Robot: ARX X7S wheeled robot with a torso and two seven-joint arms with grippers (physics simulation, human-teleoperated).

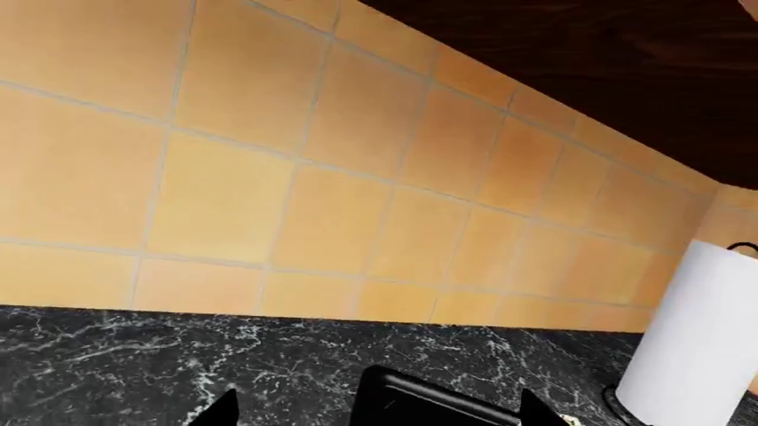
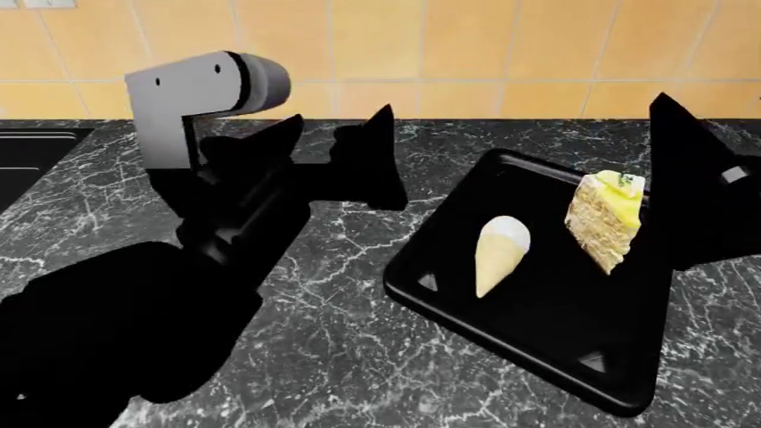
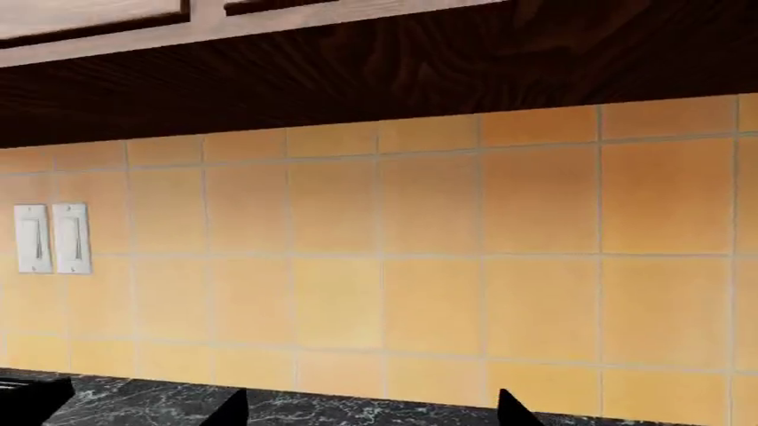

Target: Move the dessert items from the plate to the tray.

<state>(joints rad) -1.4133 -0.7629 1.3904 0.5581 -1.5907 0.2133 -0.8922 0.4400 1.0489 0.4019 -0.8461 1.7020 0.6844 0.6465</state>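
The glossy black tray (image 2: 535, 321) lies on the dark marble counter at the right of the head view. On it lie the pale cone-shaped pastry (image 2: 500, 254) and, beside it, the layered cake wedge (image 2: 607, 218) with its yellow glaze up. My left gripper (image 2: 339, 129) hovers open over the counter left of the tray, holding nothing. In the left wrist view a tray corner (image 1: 414, 404) shows between the left gripper's (image 1: 379, 410) spread tips. My right gripper (image 3: 371, 413) is open and empty, facing the tiled wall. The right arm (image 2: 707, 196) hangs beside the wedge. The plate is out of view.
A black sink basin (image 2: 36, 147) sits at the far left of the counter. A white paper towel roll (image 1: 698, 337) stands by the wall near the tray. A light switch (image 3: 53, 238) is on the orange tiled backsplash, under dark wood cabinets (image 3: 391, 71).
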